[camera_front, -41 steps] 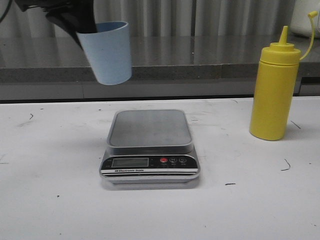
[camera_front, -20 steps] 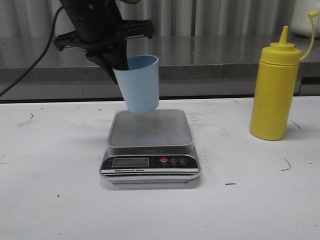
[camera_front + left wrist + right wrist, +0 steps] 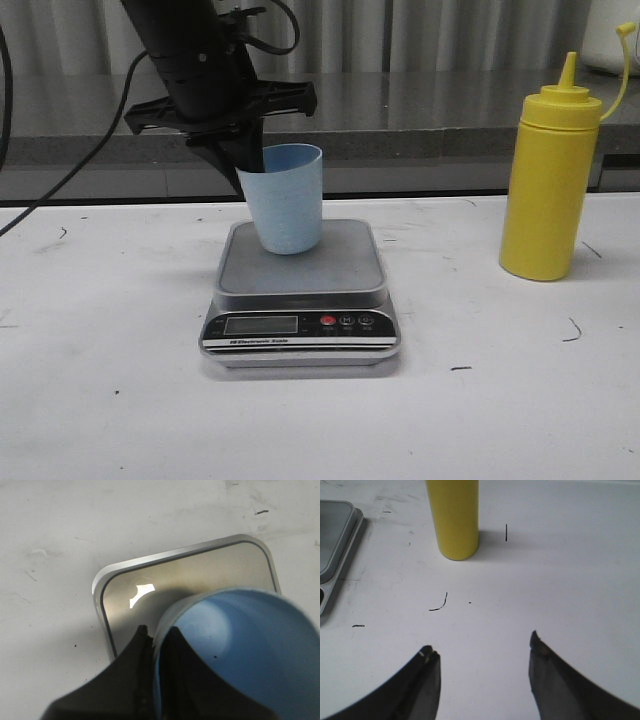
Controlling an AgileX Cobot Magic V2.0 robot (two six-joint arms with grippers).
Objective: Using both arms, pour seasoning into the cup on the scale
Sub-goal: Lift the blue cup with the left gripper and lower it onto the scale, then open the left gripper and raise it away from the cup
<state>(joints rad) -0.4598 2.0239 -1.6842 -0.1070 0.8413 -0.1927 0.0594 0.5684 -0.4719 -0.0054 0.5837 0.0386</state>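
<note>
The white table [image 3: 100, 400], matte and flecked with small dark scuffs, carries the flat scale [image 3: 300, 290] at its middle: a brushed grey-silver square platform with rounded corners above a glossy black panel with an LCD and a red button. Toward the table's right edge, near the back, stands the seasoning [image 3: 550, 180], a tall smooth yellow plastic bottle with a pointed nozzle and a tethered cap, well apart from the scale. The left arm [image 3: 195, 60], black with trailing cables, reaches down from above the far edge, its left gripper [image 3: 245, 165] pinching the far-left rim wall of the cup [image 3: 288, 200], one finger inside and one outside. The pale blue tapered tumbler is slightly tilted, its base at the platform's back half. Earlier it hung higher, clear above the platform. The right gripper [image 3: 484, 652] hovers over bare table with its fingers spread wide, holding nothing.
</note>
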